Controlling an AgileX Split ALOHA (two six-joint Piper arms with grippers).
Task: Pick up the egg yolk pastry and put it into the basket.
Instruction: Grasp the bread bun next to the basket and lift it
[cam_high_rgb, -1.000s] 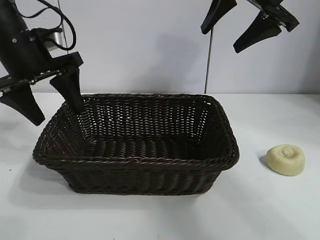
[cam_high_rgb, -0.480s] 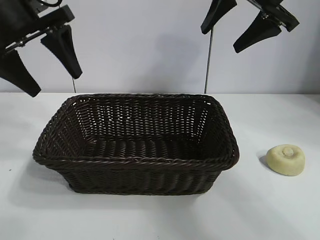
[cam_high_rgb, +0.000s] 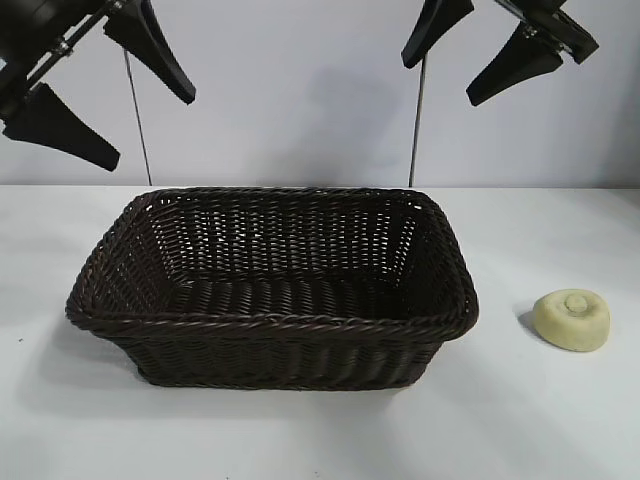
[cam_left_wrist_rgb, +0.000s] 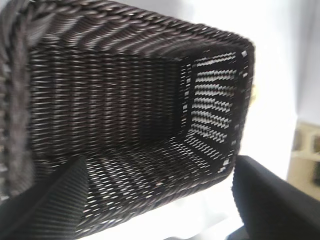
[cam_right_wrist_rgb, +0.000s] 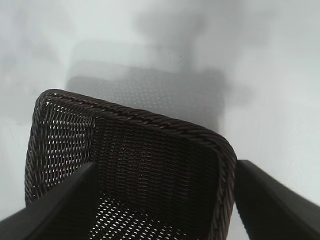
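Two claws hang spread and empty along the top of your frame: the left gripper (cam_high_rgb: 150, 125) upper left, the right gripper (cam_high_rgb: 440, 80) upper right. The egg yolk pastry (cam_high_rgb: 571, 319) lies far below, lower right, on open table (cam_high_rgb: 560, 420) clear of the basket (cam_high_rgb: 270, 322) rim.

My left gripper (cam_high_rgb: 150, 115) now sits higher, in the frame's upper left, clear of the basket (cam_high_rgb: 270, 320) rim and rolled.
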